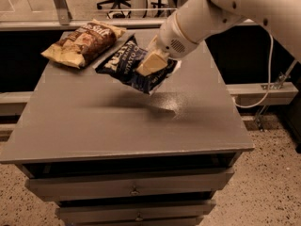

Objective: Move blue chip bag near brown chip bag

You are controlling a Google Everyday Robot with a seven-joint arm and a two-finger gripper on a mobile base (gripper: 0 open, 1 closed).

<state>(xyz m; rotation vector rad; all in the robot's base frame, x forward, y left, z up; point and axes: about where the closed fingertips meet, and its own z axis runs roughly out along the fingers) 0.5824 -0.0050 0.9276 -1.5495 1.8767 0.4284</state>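
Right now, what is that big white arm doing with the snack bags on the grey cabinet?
A white robot arm is carrying a bag of chips. Its gripper is clamped on the blue chip bag and holds it tilted, lifted above the grey cabinet top, where its shadow falls. The brown chip bag lies flat at the far left corner. The blue bag's near end hangs right beside it; whether the two touch cannot be told. The blue bag has not been set down yet.

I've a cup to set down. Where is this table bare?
The front half and right edge of the table are bare. The back left is crowded: the brown chip bag lies there, and beside it the gripper holds the blue chip bag, jaws shut.
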